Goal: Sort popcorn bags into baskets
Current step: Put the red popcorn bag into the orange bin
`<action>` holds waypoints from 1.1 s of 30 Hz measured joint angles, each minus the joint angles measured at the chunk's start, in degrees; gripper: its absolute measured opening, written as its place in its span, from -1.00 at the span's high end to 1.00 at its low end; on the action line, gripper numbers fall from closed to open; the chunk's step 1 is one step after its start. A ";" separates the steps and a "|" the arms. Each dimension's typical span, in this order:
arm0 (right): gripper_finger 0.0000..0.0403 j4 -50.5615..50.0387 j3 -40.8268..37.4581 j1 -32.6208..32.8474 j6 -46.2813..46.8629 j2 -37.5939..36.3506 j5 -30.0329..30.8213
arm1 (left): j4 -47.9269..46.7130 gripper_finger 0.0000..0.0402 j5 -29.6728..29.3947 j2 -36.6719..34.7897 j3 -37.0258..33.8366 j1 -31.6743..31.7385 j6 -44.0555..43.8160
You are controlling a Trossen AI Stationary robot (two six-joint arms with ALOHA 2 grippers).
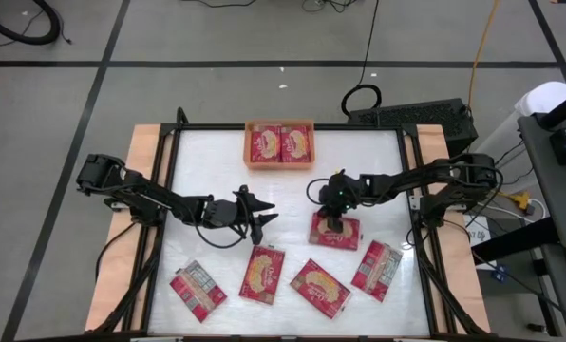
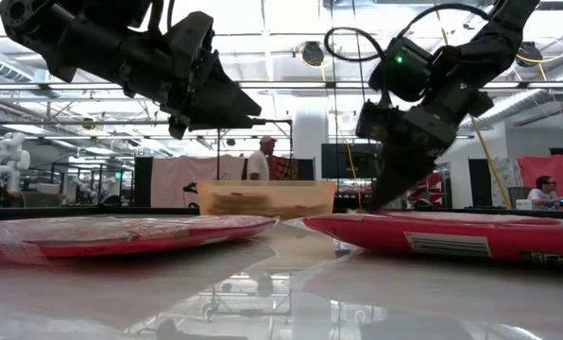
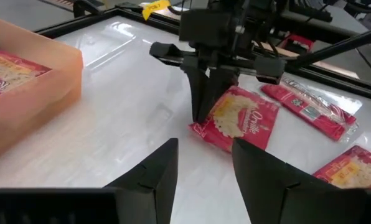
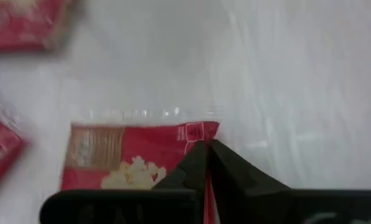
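Near the middle of the bench (image 1: 292, 195), one popcorn bag (image 1: 334, 231) lies flat, picture side up, and is pinched at its upper edge by the clenched jaws of the right gripper (image 1: 331, 220). Only a thin margin appears to be held, so the bag may slip free or swing during lifting. The orange basket (image 1: 248, 144), already holding two bags, stands at the far edge. The left gripper (image 1: 260, 219) hangs nearby with jaws released; a collision is possible.

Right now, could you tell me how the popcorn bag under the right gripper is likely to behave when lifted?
The popcorn bag lies flat and thin, so it is probably light and may sag. The right gripper pinches only its edge, so it could swing or slip on the glossy film.
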 joint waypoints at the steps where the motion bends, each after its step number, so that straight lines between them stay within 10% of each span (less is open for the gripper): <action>1: 0.97 1.49 0.00 0.00 -0.02 -0.04 0.02 | 0.00 0.25 0.00 0.00 0.00 0.00 -0.58; 13: 0.98 -4.54 -0.02 -0.85 2.81 -6.98 -0.52 | 12.03 -0.09 0.91 9.67 0.49 0.02 -5.95; 20: 0.76 -19.16 -0.02 -0.95 7.13 -13.72 -0.60 | 18.58 -0.19 16.06 22.15 11.48 0.50 -2.37; 33: 0.02 -19.12 0.00 -3.13 3.80 -11.08 -0.56 | -19.46 0.32 25.95 36.00 38.44 2.04 9.39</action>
